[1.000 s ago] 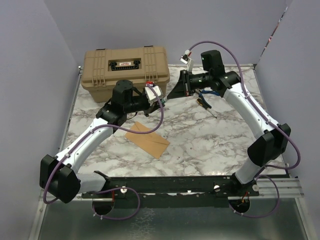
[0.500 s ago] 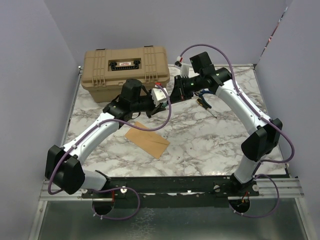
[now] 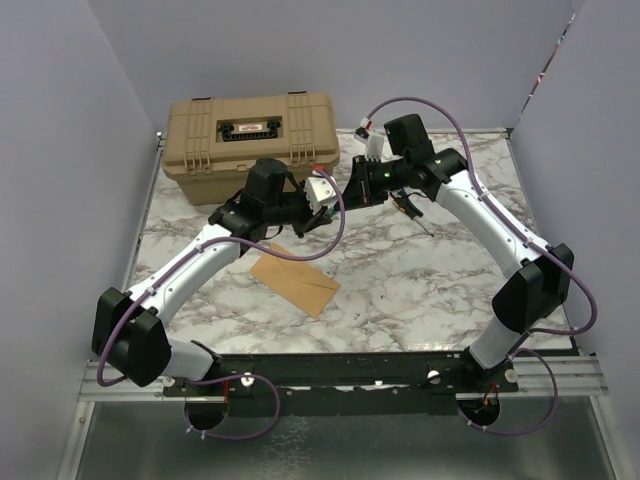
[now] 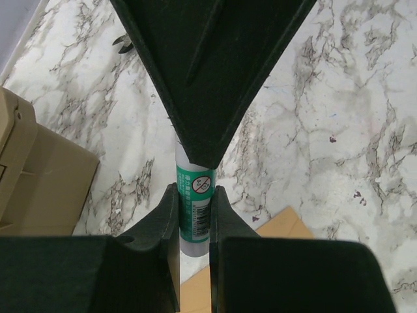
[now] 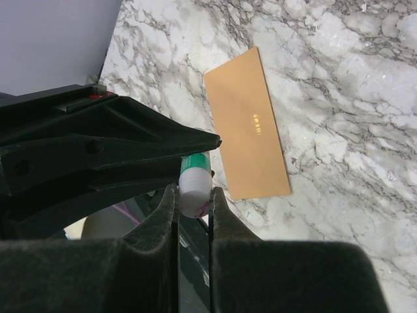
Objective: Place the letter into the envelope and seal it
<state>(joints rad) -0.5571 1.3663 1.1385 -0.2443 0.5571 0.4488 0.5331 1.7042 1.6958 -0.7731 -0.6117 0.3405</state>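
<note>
Left gripper (image 4: 193, 195): fingers are closed narrowly on a glue stick (image 4: 194, 186), gripped at the green-labelled barrel. Right gripper (image 5: 193, 195): likewise closed narrowly, clamped on the stick's white end. The glue stick is held off the marble table (image 3: 430, 280) between both grippers, just right of the tan case (image 3: 250, 140) and nearer. The envelope (image 3: 295, 280) is seen lying flat on the table, nearer still, beside the left arm, touched by neither gripper.

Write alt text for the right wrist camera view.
The right gripper and the left gripper each clamp one end of a green-and-white glue stick, held above the marble table. The orange-brown envelope lies flat on the table beyond.
</note>
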